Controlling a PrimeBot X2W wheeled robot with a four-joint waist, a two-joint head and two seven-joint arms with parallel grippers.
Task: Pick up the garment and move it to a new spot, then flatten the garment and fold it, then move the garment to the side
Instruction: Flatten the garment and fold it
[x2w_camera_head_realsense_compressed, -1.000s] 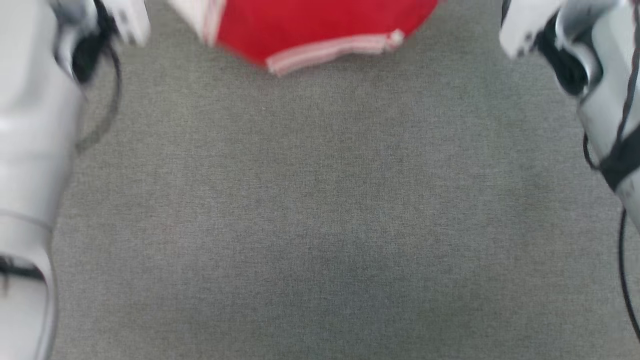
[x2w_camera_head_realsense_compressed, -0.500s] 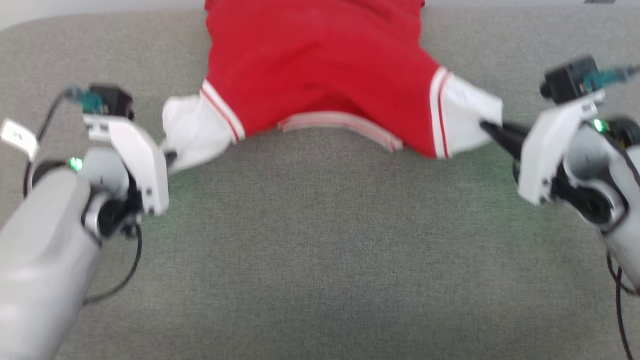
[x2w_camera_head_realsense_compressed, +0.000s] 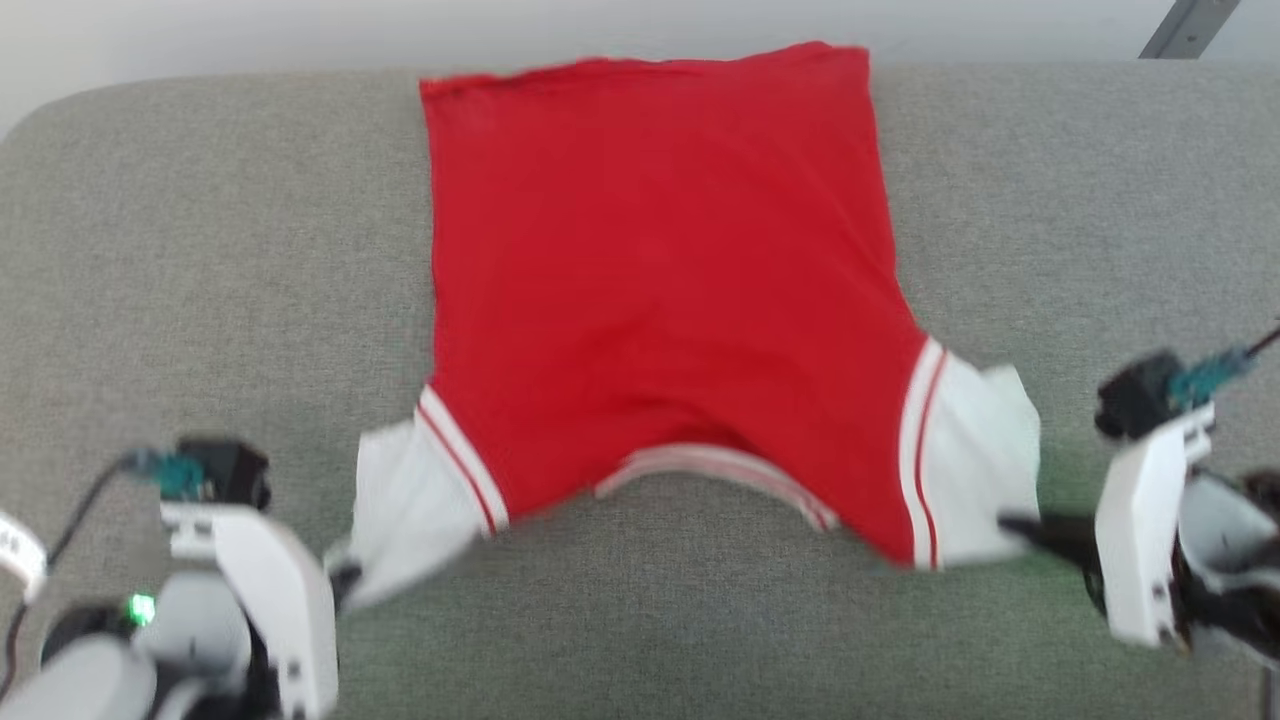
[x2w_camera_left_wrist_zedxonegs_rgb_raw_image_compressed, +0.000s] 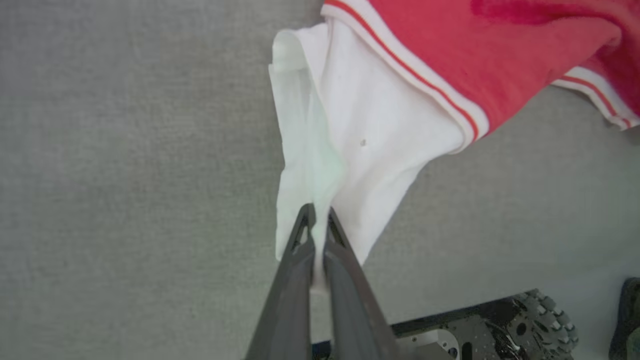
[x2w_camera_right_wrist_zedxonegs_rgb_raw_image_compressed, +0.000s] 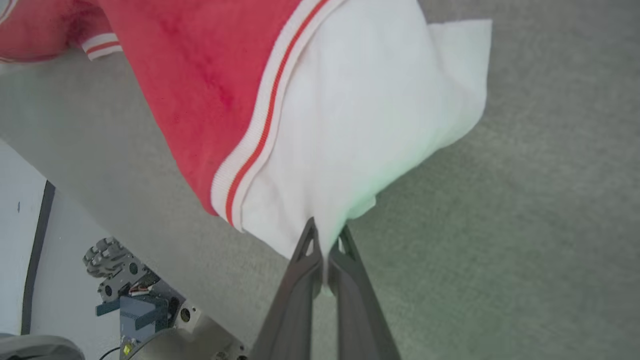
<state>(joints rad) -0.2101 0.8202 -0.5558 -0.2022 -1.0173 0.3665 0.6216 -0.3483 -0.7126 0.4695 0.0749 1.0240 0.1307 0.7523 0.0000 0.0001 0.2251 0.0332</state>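
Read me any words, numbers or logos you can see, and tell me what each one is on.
No text can be read.
Red jersey shirt with white sleeves: the upturned side is plain, no print showing.
White tag at the head view's left edge: too blurred to read.

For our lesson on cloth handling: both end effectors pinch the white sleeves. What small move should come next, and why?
Probably draw both a little apart, then lower the sleeves. The left end effector and right end effector each pinch a sleeve of the garment; its body lies flat on the grey surface, but the striped neck edge bows slack between them.
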